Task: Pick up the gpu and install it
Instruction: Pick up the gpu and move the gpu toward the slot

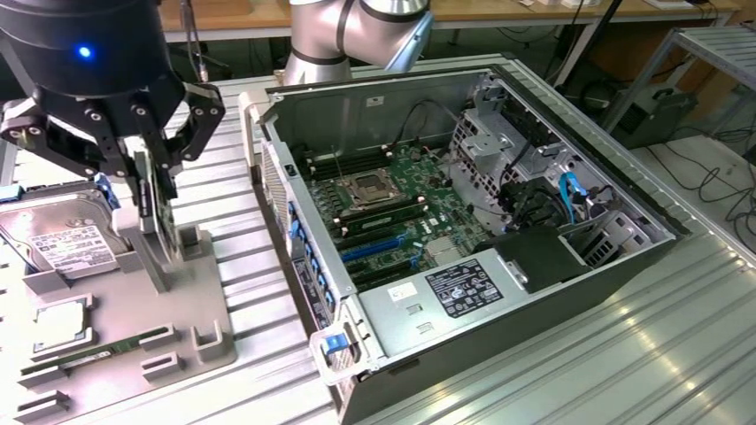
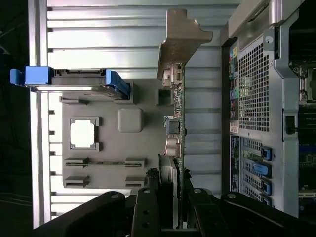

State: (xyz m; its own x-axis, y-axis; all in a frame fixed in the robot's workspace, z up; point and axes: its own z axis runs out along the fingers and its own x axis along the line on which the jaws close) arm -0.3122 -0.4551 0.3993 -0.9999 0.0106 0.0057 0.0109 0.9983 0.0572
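Wrist view: gpu held in gripper.

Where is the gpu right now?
On the exterior view's left, the gpu stands on edge at the gray tray, held by the gripper, between the hard drive and the case.

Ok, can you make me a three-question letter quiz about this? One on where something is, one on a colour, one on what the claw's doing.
1. Where is the silver hard drive with a white label?
A inside the computer
B on the flat grey plastic tray
C on the floor

2. What colour are the hard drive's side rails?
A red
B yellow
C blue

3. The black robot gripper is:
A shut on the thin green gpu card
B wide open
C holding a screwdriver

Answers: B, it sits in the tray's holders; C, blue shows at both ends; A, it clamps the card's edge.
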